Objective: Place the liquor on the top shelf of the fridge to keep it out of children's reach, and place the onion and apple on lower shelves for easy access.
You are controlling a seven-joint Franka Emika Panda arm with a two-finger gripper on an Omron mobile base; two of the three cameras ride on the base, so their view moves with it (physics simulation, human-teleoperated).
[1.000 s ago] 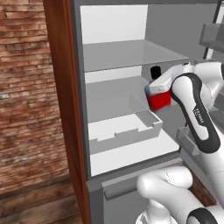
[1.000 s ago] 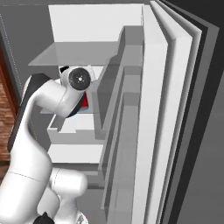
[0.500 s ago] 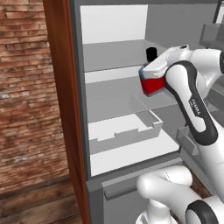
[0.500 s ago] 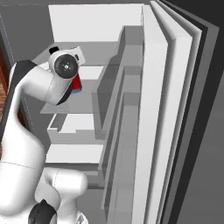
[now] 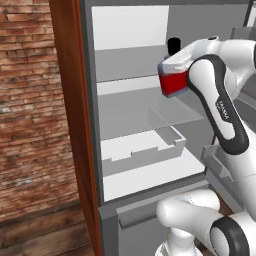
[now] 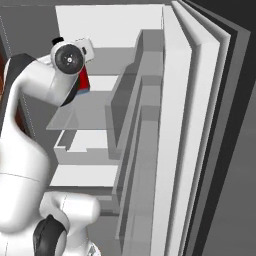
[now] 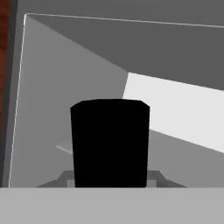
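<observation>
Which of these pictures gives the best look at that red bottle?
The left base view: the liquor shows its red body, pale shoulders and black cap, held up inside the fridge. The right base view shows just a red sliver behind the arm. The hand view shows mostly its black cap.

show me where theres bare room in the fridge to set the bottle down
The top shelf is bare from the fridge left wall across to the liquor. The lower shelf beneath is bare too. Crowded only at right, where the arm reaches in.

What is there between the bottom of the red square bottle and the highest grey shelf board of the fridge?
Nothing: in the left base view the red square bottle hangs in front of the highest grey shelf board, with its bottom showing lower than the board's front edge.
</observation>
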